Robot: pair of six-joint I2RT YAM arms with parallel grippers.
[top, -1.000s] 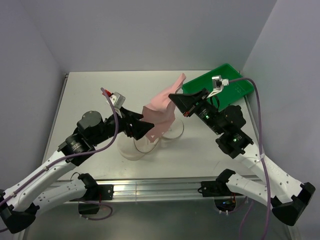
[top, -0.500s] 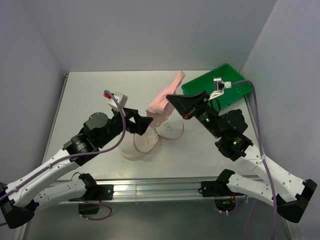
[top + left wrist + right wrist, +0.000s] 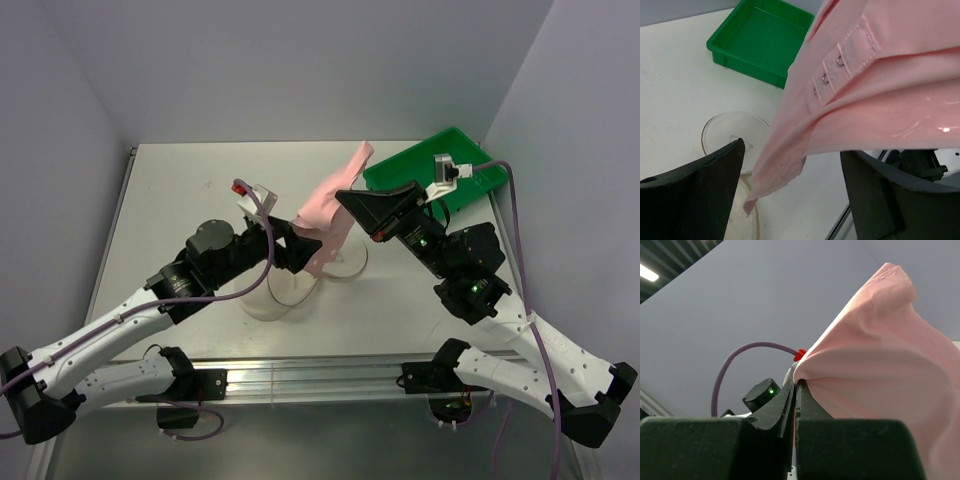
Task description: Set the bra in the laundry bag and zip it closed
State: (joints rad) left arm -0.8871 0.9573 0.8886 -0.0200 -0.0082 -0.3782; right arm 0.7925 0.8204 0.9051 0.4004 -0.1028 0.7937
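The pale pink bra point(image 3: 328, 205) hangs above the table's middle, pinched at an upper fold by my right gripper point(image 3: 347, 197), which is shut on it point(image 3: 796, 382). The bra point(image 3: 880, 365) fills the right side of the right wrist view. Below it the laundry bag point(image 3: 270, 298) lies opened flat, its second round half point(image 3: 350, 264) beside it. My left gripper point(image 3: 300, 250) is open at the bra's lower end. In the left wrist view the bra point(image 3: 875, 90) drapes down between the spread fingers point(image 3: 792, 150), its tip just over the bag's mesh half point(image 3: 742, 220) and next to the other half point(image 3: 732, 130).
A green tray point(image 3: 470, 183) stands at the back right of the white table point(image 3: 180, 200), also seen in the left wrist view point(image 3: 762, 40). Grey walls close in the back and both sides. A metal rail runs along the table's near edge.
My left arm has moved right, bringing its open gripper in under the bra's lower end. The right gripper has lifted the bra slightly, uncovering more of the bag.
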